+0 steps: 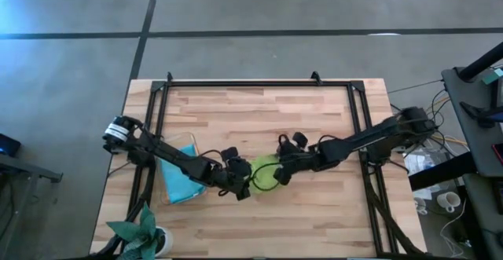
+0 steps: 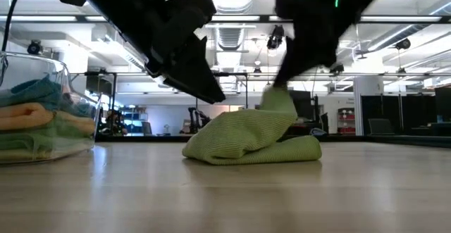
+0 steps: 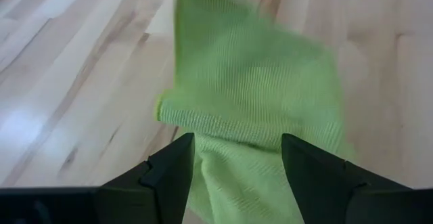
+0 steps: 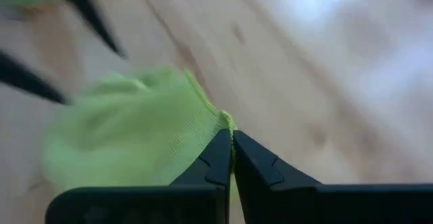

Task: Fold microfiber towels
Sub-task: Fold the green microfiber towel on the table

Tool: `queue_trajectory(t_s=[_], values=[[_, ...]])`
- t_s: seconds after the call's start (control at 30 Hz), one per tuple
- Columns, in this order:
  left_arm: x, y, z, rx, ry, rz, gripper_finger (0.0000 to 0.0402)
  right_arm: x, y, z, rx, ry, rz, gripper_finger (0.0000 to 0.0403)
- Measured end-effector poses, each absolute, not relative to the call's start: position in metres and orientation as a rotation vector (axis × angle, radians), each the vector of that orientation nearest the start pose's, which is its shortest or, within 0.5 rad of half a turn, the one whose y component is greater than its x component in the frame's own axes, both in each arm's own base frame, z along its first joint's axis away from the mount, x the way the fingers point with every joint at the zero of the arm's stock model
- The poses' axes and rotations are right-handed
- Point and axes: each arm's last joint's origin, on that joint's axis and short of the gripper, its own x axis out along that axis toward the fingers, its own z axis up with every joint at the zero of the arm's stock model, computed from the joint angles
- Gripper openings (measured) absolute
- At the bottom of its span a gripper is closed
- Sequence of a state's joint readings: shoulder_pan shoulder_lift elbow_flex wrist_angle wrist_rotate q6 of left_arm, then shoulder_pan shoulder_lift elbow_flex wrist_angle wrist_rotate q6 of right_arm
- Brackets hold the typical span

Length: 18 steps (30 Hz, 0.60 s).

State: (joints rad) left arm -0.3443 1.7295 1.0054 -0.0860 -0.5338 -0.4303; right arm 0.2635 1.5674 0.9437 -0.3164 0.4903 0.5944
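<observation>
Lime green microfiber towel (image 2: 250, 140), light and limp, lifts best by its edge, where the right tool (image 4: 232, 146) is clamped; left tool (image 3: 237, 163) gapes.

A pale wooden plank worktop (image 1: 314, 119) edged by a black metal frame (image 1: 259, 84) stands on a grey concrete floor (image 1: 71, 64). At its front-left corner sits a green plant with pointed leaves (image 1: 137, 230) in a white pot. A clear plastic bin (image 2: 67, 106) stands on the worktop's left side. White mugs (image 1: 448, 203) sit off the right edge.
</observation>
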Motion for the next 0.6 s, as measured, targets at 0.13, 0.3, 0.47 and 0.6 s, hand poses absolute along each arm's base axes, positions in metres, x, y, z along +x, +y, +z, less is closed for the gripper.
queue_trajectory(t_s=[0.13,0.3,0.47,0.6], values=[[0.33,-0.102,0.18,-0.048,0.704,0.338,0.0206,0.287,0.074,0.252,-0.013,0.731,-0.417,0.0009],[0.333,-0.098,0.188,-0.015,0.683,0.332,0.0206,0.254,0.06,0.326,-0.287,0.687,-0.549,0.0009],[0.343,-0.082,0.211,0.016,0.612,0.383,0.0206,0.231,0.029,0.383,-0.397,0.604,-0.633,0.0009],[0.345,-0.067,0.227,-0.023,0.554,0.429,0.0206,0.216,0.012,0.405,-0.399,0.578,-0.641,0.0009]])
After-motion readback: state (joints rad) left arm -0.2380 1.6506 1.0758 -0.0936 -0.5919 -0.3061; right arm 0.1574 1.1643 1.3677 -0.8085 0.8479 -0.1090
